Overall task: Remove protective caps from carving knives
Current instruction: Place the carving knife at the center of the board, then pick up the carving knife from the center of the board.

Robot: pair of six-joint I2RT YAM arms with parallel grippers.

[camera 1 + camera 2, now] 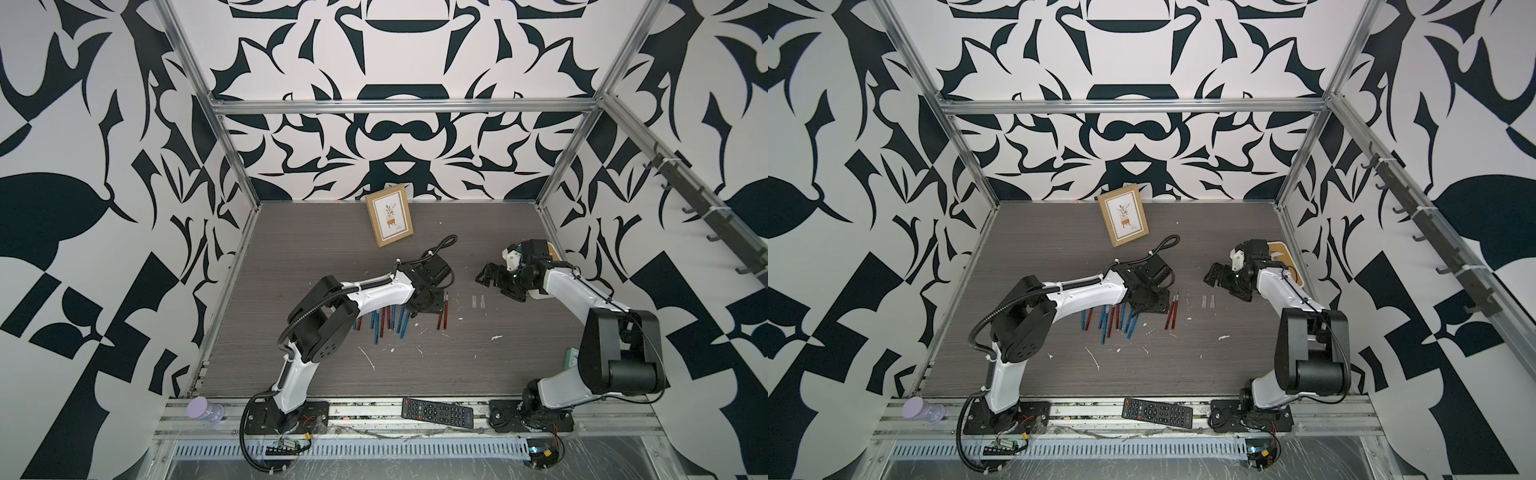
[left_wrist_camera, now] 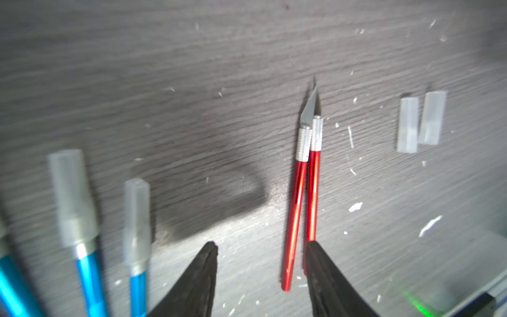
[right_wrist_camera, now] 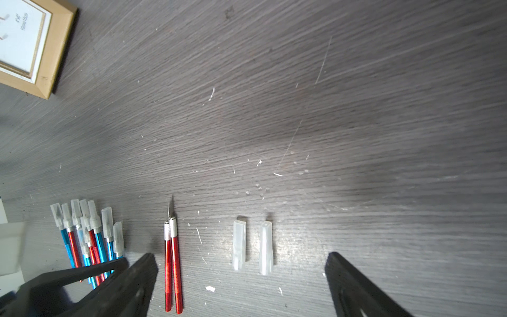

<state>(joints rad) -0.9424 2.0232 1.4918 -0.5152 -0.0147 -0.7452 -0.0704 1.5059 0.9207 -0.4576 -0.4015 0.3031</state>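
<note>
On the scuffed counter (image 3: pixel 329 109), two bared red carving knives (image 3: pixel 177 260) lie near two loose protective caps (image 3: pixel 239 244); the left end effector (image 2: pixel 260 244) and right end effector (image 3: pixel 241 255) both gape empty. Next, seemingly, a capped blue knife (image 2: pixel 79 233) needs gripping.

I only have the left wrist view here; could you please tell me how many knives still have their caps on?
Observer: The right wrist view shows at least eight capped knives bunched together; more may be hidden underneath.
Operator: Thank you. Is the other arm free to help?
Observer: Yes, the right tool is open wide and empty, facing the two loose caps on the table.
Operator: Is anything else on the table that I should avoid?
Observer: A picture frame stands near the back wall, well apart from the knives.
</note>
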